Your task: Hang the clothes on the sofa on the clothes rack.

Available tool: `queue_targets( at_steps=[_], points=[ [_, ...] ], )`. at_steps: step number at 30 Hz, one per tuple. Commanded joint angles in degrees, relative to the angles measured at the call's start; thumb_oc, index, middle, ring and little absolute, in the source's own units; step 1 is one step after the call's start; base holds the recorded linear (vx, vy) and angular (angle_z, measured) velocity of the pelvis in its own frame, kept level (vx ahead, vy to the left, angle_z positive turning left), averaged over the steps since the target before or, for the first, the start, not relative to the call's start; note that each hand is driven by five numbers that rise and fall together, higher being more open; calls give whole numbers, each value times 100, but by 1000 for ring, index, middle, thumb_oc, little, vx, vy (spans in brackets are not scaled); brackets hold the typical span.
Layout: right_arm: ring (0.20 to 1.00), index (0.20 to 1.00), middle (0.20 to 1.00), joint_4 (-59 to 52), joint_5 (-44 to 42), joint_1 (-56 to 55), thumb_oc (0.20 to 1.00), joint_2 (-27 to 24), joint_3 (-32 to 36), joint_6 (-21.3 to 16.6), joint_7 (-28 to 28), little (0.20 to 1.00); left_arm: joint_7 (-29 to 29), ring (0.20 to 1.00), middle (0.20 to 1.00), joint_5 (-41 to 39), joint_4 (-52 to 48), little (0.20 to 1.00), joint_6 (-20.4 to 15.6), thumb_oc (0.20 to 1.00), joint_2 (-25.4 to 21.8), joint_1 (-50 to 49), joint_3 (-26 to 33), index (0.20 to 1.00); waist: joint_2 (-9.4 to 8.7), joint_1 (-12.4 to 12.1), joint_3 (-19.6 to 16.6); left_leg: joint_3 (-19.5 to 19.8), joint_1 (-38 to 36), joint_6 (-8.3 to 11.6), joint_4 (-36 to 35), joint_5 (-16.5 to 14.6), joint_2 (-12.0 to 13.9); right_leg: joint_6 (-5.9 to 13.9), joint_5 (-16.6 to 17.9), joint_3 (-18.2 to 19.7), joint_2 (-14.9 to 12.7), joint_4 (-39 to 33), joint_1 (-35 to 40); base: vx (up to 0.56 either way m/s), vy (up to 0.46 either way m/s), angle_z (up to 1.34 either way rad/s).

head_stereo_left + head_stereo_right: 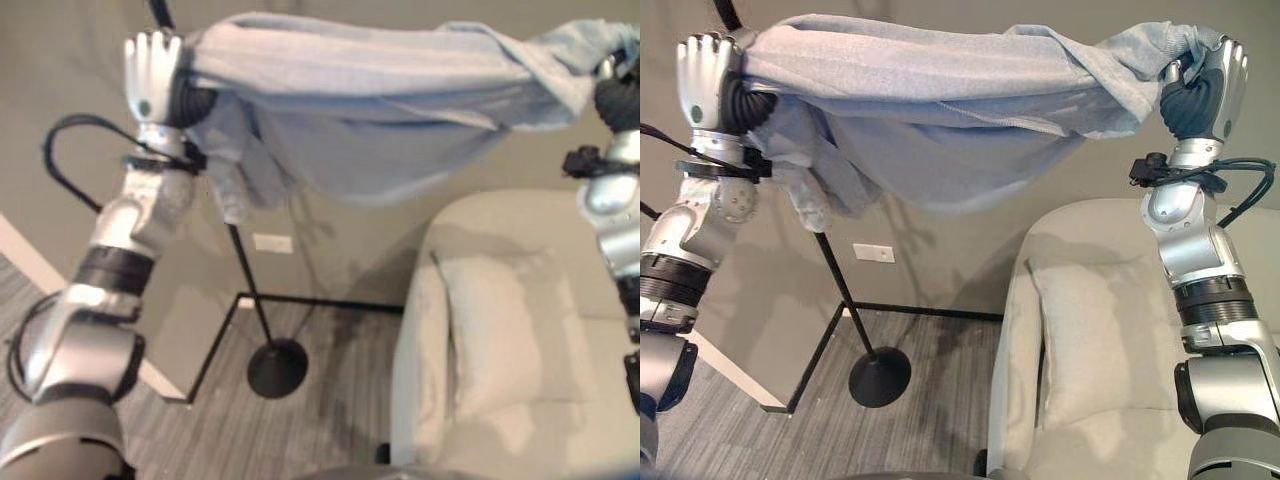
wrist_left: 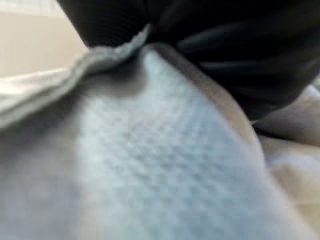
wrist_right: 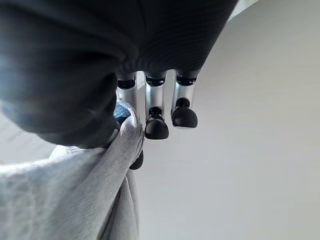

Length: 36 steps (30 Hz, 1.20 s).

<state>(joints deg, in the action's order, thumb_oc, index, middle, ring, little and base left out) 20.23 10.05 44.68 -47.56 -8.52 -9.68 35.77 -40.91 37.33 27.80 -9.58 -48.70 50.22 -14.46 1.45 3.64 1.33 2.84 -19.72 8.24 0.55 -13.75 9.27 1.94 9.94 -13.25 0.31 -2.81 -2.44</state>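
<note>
I had the light-blue sweatshirt (image 1: 950, 110) stretched between both raised hands, at twelve o'clock above the sofa (image 1: 1090, 330). Left hand (image 1: 708, 80) and right hand (image 1: 1210, 85) each clamped an end. Next, I judged, it needed carrying over the black rack pole (image 1: 845, 290) at ten o'clock. Grey carpet (image 1: 930, 400), beige wall (image 1: 970, 260).

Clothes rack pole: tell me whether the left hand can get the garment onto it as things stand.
Probably yes. The left hand grips the blue garment raised right beside the rack's black pole, nothing between them. The right hand holds the other end over the sofa.
</note>
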Motion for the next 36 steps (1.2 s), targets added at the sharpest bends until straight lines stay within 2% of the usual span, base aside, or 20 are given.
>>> queue_targets(
  at_steps=[1,4,5,8,10,11,12,15,16,17,18,19,24,27,28,30,32,33,35,36],
  points=[
    [200,200,200,132,-84,-1,200,-359,151,-27,16,200,-305,200,200,-70,96,200,504,200,-744,-257,490,200,11,-243,-444,53,-10,-537,280,1189,-977,527,-169,-28,-579,455,-380,103,56,1],
    [200,200,200,414,-203,292,200,-448,-226,-67,-178,200,-201,200,200,-198,531,200,539,200,-1024,-41,234,200,46,-284,-496,21,-49,-520,111,1243,-947,557,-142,-48,-572,370,-351,108,74,6],
    [200,200,200,856,-443,795,200,-475,-723,-98,-363,200,-2,200,200,-284,1027,200,477,200,-1231,359,-346,200,57,-323,-499,0,-18,-492,87,1335,-934,573,-104,-52,-569,317,-357,66,55,6],
    [200,200,200,1211,-526,1192,200,-423,-1062,-69,-444,200,101,200,200,-357,1294,200,421,200,-1286,622,-673,200,43,-357,-481,-24,50,-457,204,1445,-933,564,-102,-31,-553,301,-362,85,60,3],
    [200,200,200,1634,-608,1850,200,-221,-1597,-40,-574,200,308,200,200,-400,1544,200,375,200,-1287,1073,-1220,200,-80,-515,-276,49,842,-235,1766,1977,-1164,459,-134,294,-576,279,-227,91,59,-1],
    [200,200,200,1648,-612,1870,200,-222,-1599,-45,-573,200,305,200,200,-404,1558,200,372,200,-1287,1103,-1237,200,-110,-509,-277,53,891,-241,1793,1997,-1197,460,-108,296,-609,274,-257,63,9,-34],
    [200,200,200,1874,-597,2256,200,-140,-1957,-21,-614,200,475,200,200,-466,1944,200,346,200,-1062,1446,-1657,200,-272,-612,-118,186,1495,-167,2732,2096,-1446,373,-167,456,-732,237,-105,6,-3,-49],
    [200,200,200,2256,-611,2593,200,-150,-2280,15,-637,200,538,200,200,-550,2443,200,276,200,-778,1906,-2124,200,-402,-665,60,63,2101,-258,3232,1714,-1470,356,-296,538,-840,199,44,52,-24,-22],
    [200,200,200,2328,-651,2756,200,-179,-2419,43,-661,200,610,200,200,-587,2736,200,242,200,-626,2152,-2361,200,-492,-706,109,-243,2511,-421,3078,1286,-1359,366,-424,543,-907,170,191,545,26,-60],
    [200,200,200,2289,-477,2488,200,-632,-2394,51,-590,200,669,200,200,-529,2907,200,222,200,-324,2344,-2516,200,-494,-795,179,-1498,2857,-458,376,1666,-638,468,-776,278,-806,-70,840,529,31,-78],
    [200,200,200,2293,-477,2481,200,-641,-2391,47,-586,200,666,200,200,-532,2919,200,220,200,-309,2357,-2528,200,-502,-803,176,-1499,2817,-446,302,1698,-651,466,-787,275,-808,-78,850,553,23,-38],
    [200,200,200,2469,-389,2426,200,-745,-2463,69,-530,200,665,200,200,-551,2997,200,209,200,-224,2393,-2660,200,-528,-830,230,-1662,2888,-390,-139,1969,-472,470,-845,175,-760,-35,906,159,-54,72],
    [200,200,200,2473,-417,2210,200,-692,-2320,106,-662,200,683,200,200,-591,3011,200,252,200,-84,2352,-2597,200,-478,-747,67,-1861,2454,-509,-429,2319,-431,390,-1064,156,-534,182,1156,220,-46,41],
    [200,200,200,2423,-374,1929,200,-801,-2177,127,-693,200,727,200,200,-548,3059,200,332,200,44,2311,-2678,200,-455,-678,-34,-1755,2220,-650,-494,2173,-542,358,-1311,190,-508,975,1085,242,25,36],
    [200,200,200,2418,-401,1893,200,-831,-2118,164,-695,200,761,200,200,-579,2999,200,354,200,166,2316,-2676,200,-397,-544,37,-1683,2018,-760,-519,2088,-575,409,-1112,274,-558,1892,720,87,47,59],
    [200,200,200,2388,-434,1776,200,-782,-2021,152,-688,200,772,200,200,-591,2961,200,357,200,171,2199,-2623,200,-359,-423,57,-1691,1889,-782,-554,2002,-555,500,-997,407,-540,2458,278,145,41,67],
    [200,200,200,2384,-415,1697,200,-758,-1984,161,-639,200,769,200,200,-595,2937,200,347,200,146,2102,-2583,200,-372,-355,48,-1586,1856,-759,-555,1938,-632,414,-1213,628,-128,1829,126,188,-30,34],
    [200,200,200,2452,-449,1736,200,-759,-1980,148,-585,200,785,200,200,-631,2955,200,336,200,169,2094,-2556,200,-397,-330,77,-1548,1778,-756,-555,1870,-727,424,-1100,649,-19,1290,-64,149,-48,14],
    [200,200,200,2466,-449,1785,200,-832,-1995,161,-512,200,803,200,200,-599,2954,200,334,200,175,2050,-2569,200,-413,-268,118,-1522,1706,-773,-555,1765,-798,472,-920,614,-30,781,-67,100,-3,6],
    [200,200,200,2572,-478,1786,200,-849,-1923,181,-521,200,819,200,200,-596,3076,200,344,200,173,2033,-2554,200,-470,-209,64,-1532,1672,-807,-555,1687,-924,560,-609,608,-63,58,31,131,48,16]
  ],
)
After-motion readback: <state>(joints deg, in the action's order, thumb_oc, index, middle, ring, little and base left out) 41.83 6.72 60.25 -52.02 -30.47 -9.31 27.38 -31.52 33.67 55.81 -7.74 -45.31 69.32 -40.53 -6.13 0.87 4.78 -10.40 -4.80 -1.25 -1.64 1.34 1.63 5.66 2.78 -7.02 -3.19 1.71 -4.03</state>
